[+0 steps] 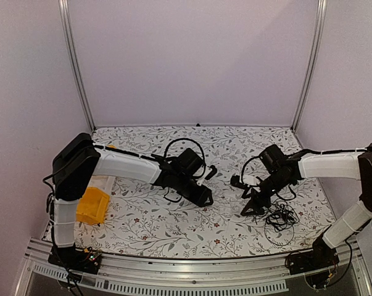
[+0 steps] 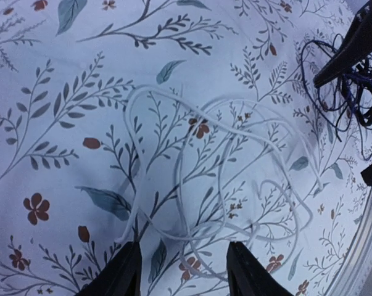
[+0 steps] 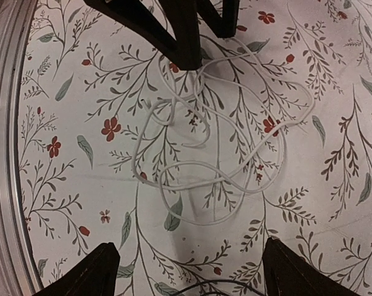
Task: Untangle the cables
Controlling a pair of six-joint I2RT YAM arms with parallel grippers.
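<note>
The black cables lie in a loose bundle on the floral mat, just right of my right gripper. They show at the upper right of the left wrist view, and one strand shows at the bottom edge of the right wrist view. A thin white cable lies in overlapping loops on the mat between the two grippers, also in the right wrist view. My left gripper is open and empty, low over the white loops' near edge. My right gripper is open and empty.
A yellow bin stands at the left edge of the mat beside the left arm. The metal rail runs along the near edge. The left gripper's fingers show at the top of the right wrist view.
</note>
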